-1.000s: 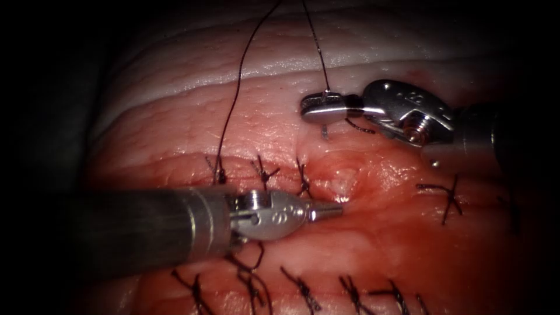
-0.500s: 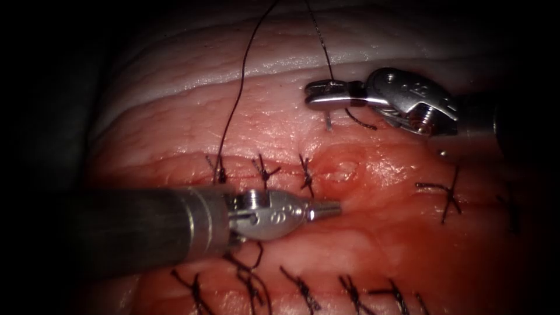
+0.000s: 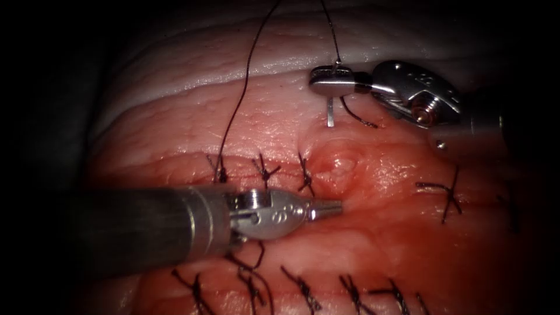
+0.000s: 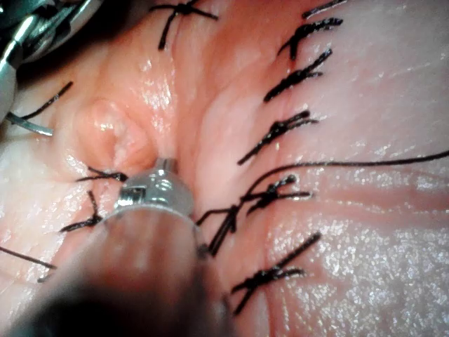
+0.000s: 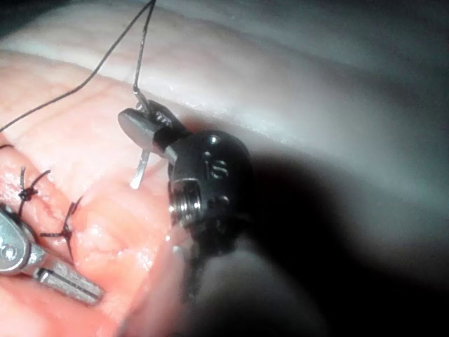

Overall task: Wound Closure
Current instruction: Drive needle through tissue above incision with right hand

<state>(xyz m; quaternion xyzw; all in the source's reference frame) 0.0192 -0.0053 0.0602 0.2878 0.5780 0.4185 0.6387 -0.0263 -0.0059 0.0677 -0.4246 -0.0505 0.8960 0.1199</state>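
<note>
My right tool [image 3: 331,80] [image 5: 144,121] is shut on the curved needle [image 3: 331,114] [image 5: 140,168] near its thread end. The needle's shiny shaft hangs down from the jaws, its point at or just above the pale tissue [image 3: 268,122] beyond the cut. Thread [image 3: 330,32] [image 5: 140,49] rises from the jaws out of the picture. A second strand [image 3: 236,105] climbs from the leftmost stitch [image 3: 220,172]. My left tool [image 3: 333,206] [image 4: 163,166] lies shut and holds nothing, its tip against the open part of the cut [image 3: 373,186] beside a raised lump of tissue [image 3: 338,166].
Black knotted stitches [image 3: 265,172] close the cut to the left of the gap, and one more [image 3: 449,198] sits to its right. A second row of stitches [image 3: 303,289] [image 4: 280,130] runs along the near tissue. Red fluid [image 3: 396,233] wets the tissue around the cut.
My right tool has lifted up and slightly to the right, and more of the needle now shows below its jaws. The left tool has stayed in place.
</note>
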